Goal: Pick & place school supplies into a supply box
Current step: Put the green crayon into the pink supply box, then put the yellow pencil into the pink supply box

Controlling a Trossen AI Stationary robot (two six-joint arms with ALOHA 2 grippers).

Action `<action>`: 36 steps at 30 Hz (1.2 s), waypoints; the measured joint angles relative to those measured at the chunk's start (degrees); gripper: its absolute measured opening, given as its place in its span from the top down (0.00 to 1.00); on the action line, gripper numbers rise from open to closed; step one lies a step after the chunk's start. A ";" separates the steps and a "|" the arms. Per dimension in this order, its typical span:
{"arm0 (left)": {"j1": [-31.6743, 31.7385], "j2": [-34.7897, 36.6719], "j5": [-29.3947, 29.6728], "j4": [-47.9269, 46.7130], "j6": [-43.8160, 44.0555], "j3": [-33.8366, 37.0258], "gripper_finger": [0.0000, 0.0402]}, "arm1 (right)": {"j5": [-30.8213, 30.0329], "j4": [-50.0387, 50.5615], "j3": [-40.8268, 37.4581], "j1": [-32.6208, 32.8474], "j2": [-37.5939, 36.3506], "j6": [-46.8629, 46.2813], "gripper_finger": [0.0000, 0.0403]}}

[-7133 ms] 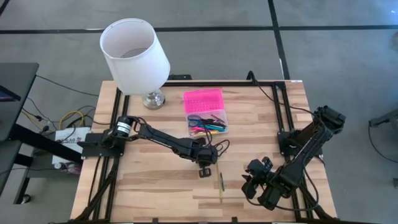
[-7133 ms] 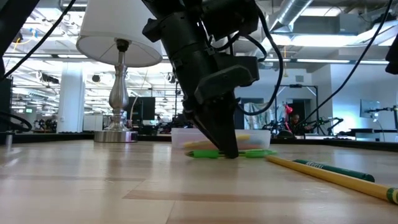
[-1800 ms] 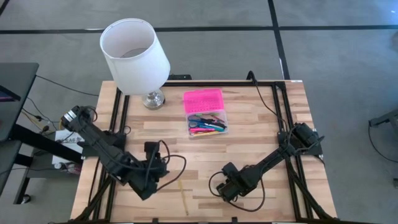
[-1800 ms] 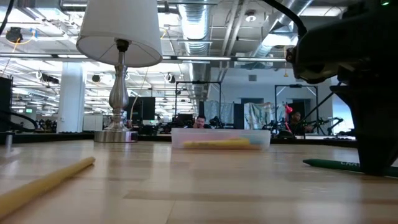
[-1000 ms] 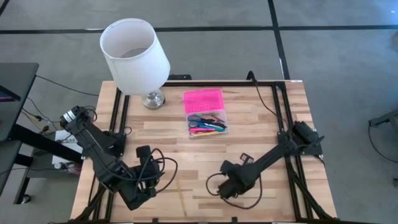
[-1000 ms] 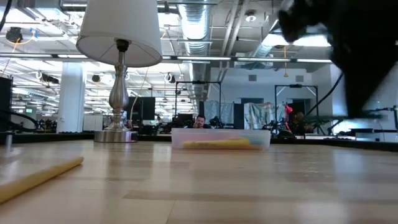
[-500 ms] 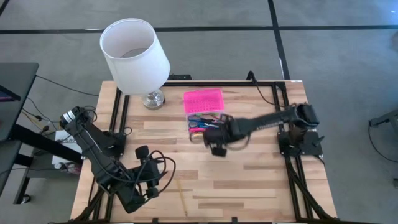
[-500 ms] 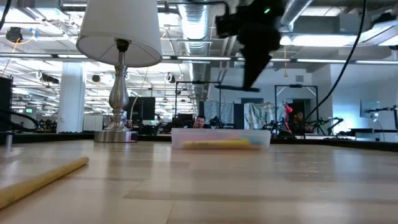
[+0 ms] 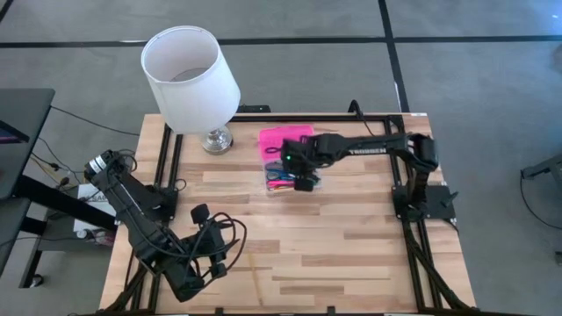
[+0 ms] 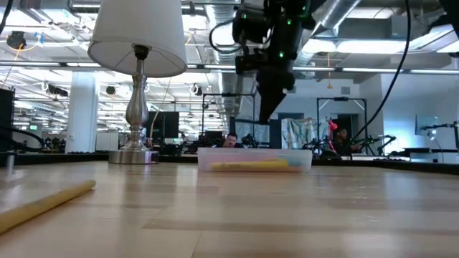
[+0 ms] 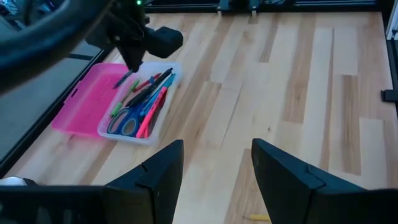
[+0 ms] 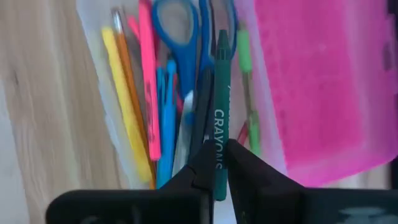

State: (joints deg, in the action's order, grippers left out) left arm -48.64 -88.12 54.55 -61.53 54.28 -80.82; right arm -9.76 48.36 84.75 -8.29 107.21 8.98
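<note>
The supply box stands open at the table's far middle. Its clear base holds blue-handled scissors and yellow, pink and blue pens, and its pink lid lies flat behind it. My right gripper hangs over the base, shut on a dark green pencil with white lettering. My left gripper waits open over the near left of the table, with nothing between its fingers. A yellow pencil lies on the table near the front edge. My right gripper pinches the green pencil's lettered part near one end between its two fingers. The pencil lies across the fingers and sticks out past them. The fingers point down from above at the box, and the pencil hangs clear over the pens in the base.
A white-shaded lamp on a metal foot stands at the far left, close to the box. Black frame rails run along the table's left and right sides. Bare wood lies between the box and the front edge.
My right gripper has risen from the table's near middle and swung toward the far edge, carrying the green pencil clear of the table until it hangs over the open supply box.
</note>
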 joint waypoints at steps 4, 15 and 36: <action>0.47 0.00 0.01 -0.25 -0.02 -0.01 0.54 | 1.10 -0.03 -0.07 -2.30 0.07 0.10 0.93; 0.68 0.00 -0.51 -0.45 -0.81 -0.01 0.54 | 5.56 -0.78 -0.09 -4.49 0.81 -1.06 0.77; 14.83 -2.07 -43.10 16.88 -59.05 5.79 0.54 | -3.17 -4.61 -0.04 20.84 -18.14 -23.41 0.71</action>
State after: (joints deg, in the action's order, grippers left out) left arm -33.81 -90.19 11.45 -44.64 -4.76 -75.04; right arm -12.93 43.75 84.71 12.55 89.07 -14.43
